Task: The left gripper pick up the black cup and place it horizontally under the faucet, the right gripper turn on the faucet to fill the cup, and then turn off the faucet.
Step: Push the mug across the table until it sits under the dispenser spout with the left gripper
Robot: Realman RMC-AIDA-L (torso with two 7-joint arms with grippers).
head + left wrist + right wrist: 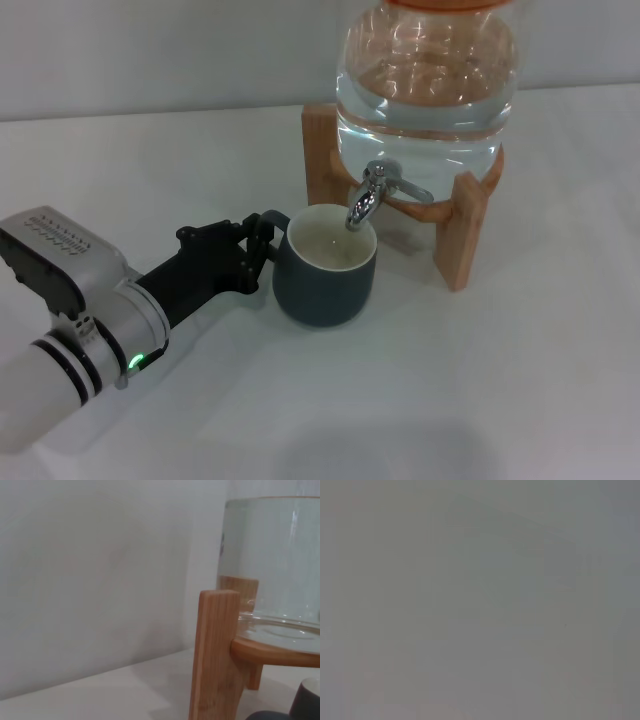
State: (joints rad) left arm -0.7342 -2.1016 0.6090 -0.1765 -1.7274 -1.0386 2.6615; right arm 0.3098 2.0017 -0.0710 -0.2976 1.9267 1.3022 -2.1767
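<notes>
The black cup (325, 285) stands upright on the white table, its cream inside open right below the spout of the chrome faucet (372, 192). No stream of water shows at the spout. My left gripper (262, 240) reaches in from the left and its black jaws are shut on the cup's loop handle. A sliver of the cup (307, 702) shows in the left wrist view. The right gripper is out of sight in the head view, and the right wrist view is a flat grey blank.
The faucet is fixed to a large glass water jar (425, 85), which rests on a wooden stand (465, 235). In the left wrist view a leg of the stand (215, 655) is close, with the jar (275, 565) above it. White table (480, 390) lies in front.
</notes>
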